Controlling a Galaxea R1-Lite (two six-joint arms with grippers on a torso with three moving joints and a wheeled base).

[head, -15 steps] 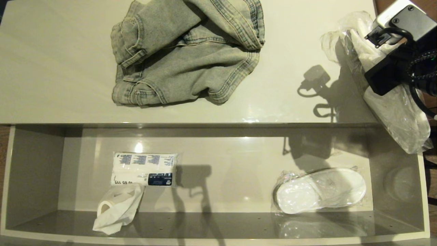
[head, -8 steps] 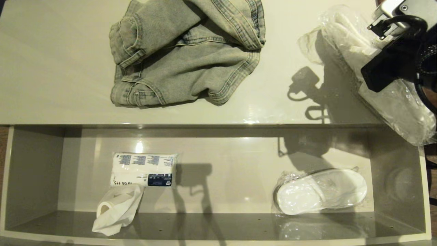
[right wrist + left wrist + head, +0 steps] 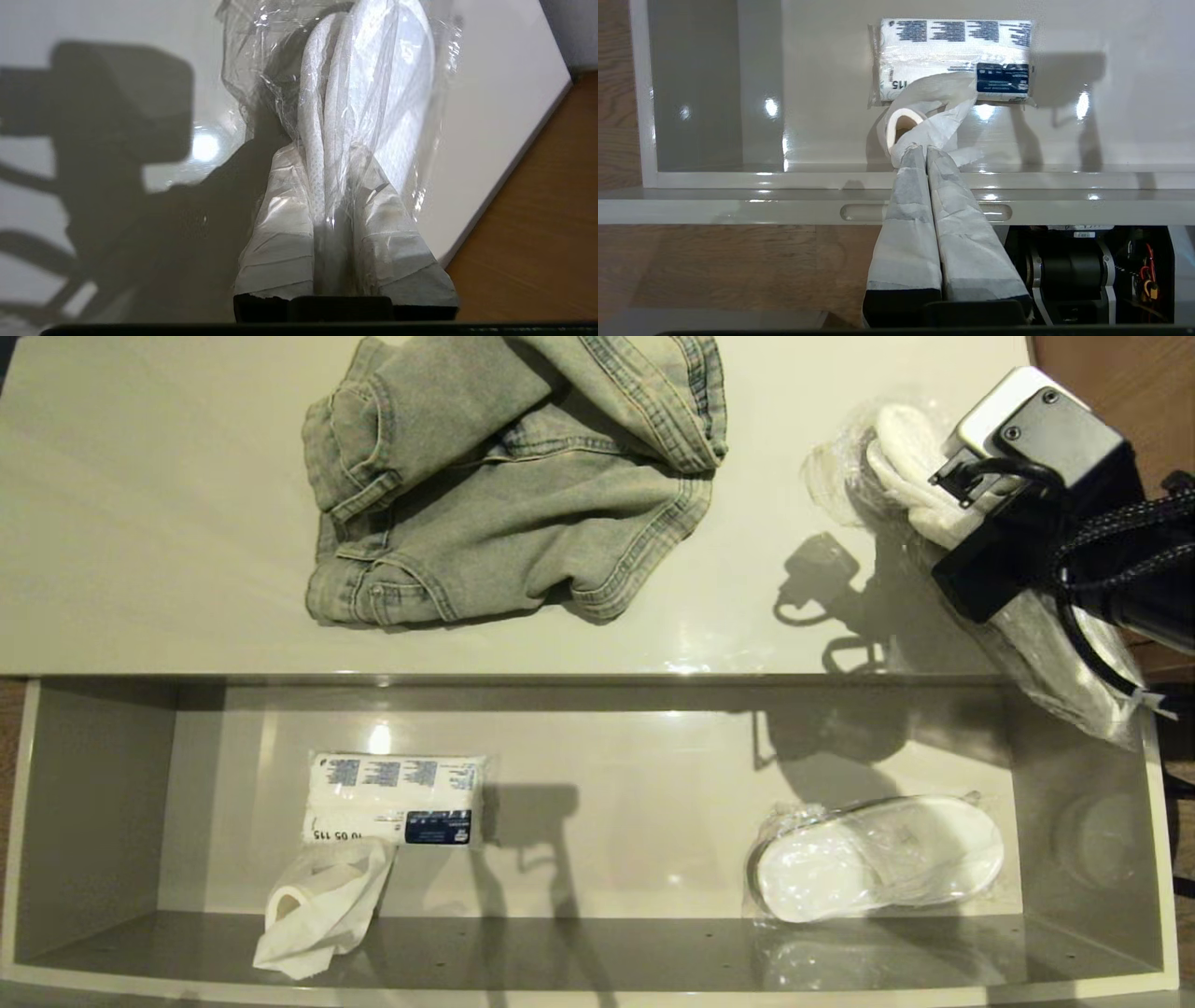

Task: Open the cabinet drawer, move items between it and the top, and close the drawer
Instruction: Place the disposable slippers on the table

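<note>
My right gripper [image 3: 329, 154] is shut on a pack of white slippers in clear plastic [image 3: 369, 70]. In the head view this pack [image 3: 901, 448] hangs over the right end of the glossy off-white top [image 3: 149, 523], and its rear end trails past the open drawer's right back corner. A second slipper pack [image 3: 873, 859] lies flat in the right half of the drawer [image 3: 93, 784]. Below the drawer's front panel my left gripper [image 3: 920, 150] is parked, shut and empty.
A crumpled pair of denim shorts [image 3: 513, 476] covers the middle of the top. In the drawer's left half lie a blue-printed tissue pack [image 3: 392, 798] and a loose paper roll [image 3: 317, 905]. Brown wood [image 3: 1120, 373] borders the top's right edge.
My right gripper has carried the slipper pack leftward, further in over the top's right end, and its shadow has shifted left with it. Everything in the drawer has stayed put.
</note>
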